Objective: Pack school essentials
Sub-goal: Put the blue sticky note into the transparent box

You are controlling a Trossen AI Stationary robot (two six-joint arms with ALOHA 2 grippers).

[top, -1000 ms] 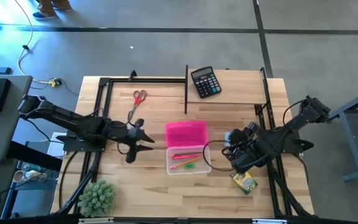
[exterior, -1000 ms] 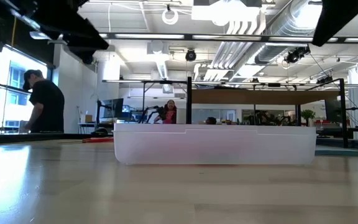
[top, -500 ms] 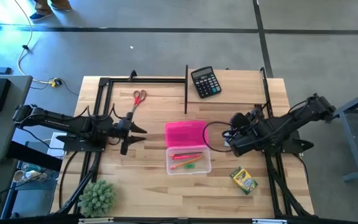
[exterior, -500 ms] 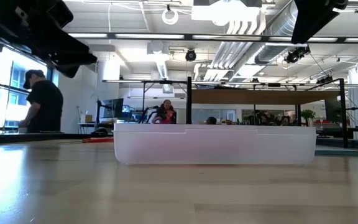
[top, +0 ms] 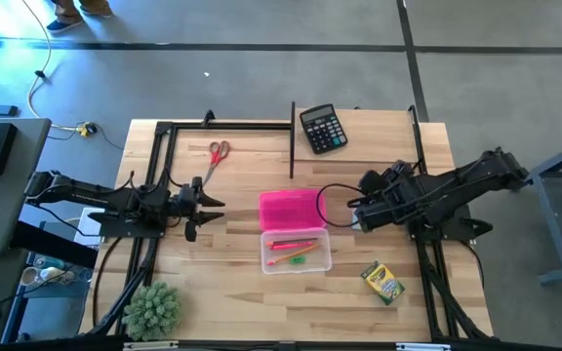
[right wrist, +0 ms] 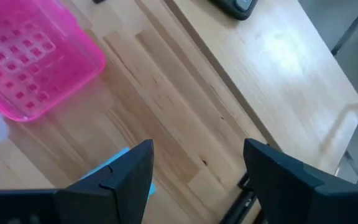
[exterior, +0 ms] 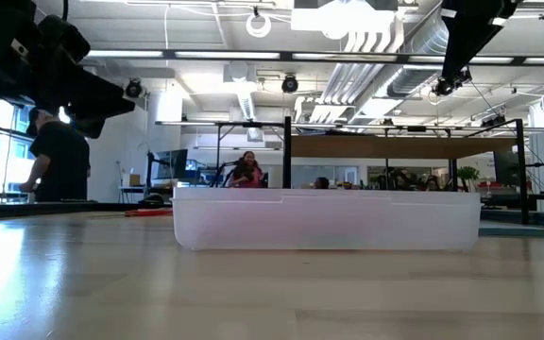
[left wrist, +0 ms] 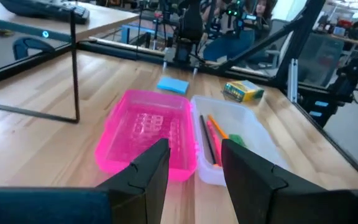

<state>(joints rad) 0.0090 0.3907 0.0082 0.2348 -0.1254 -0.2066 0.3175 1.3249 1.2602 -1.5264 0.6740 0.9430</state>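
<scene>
The clear pencil-box tray [top: 296, 252] lies mid-table with pencils, a pink pen and a small green piece inside. Its pink lid [top: 293, 208] lies open on the far side. Red-handled scissors [top: 218, 153] lie flat near the far left. The yellow-green crayon box [top: 382, 283] lies near the right front. The light-blue square [left wrist: 173, 85] rests flat on the table beside the lid, below my right gripper. My left gripper [top: 206, 203] hovers open left of the lid. My right gripper [top: 353, 213] hovers open right of the lid, over the blue square [right wrist: 127, 160].
A black calculator [top: 322, 128] lies at the far edge, and a fuzzy green plant ball [top: 152, 308] sits at the near left corner. Black frame rods [top: 292, 141] stand on the far half of the table. People show in the room beyond the table.
My right gripper has drawn away from the crayon box, moving toward the far edge and a little left, and now stands beside the pink lid. My left gripper has pulled back toward the table's left edge and slightly toward the far edge. Both stay open; no object has moved.
</scene>
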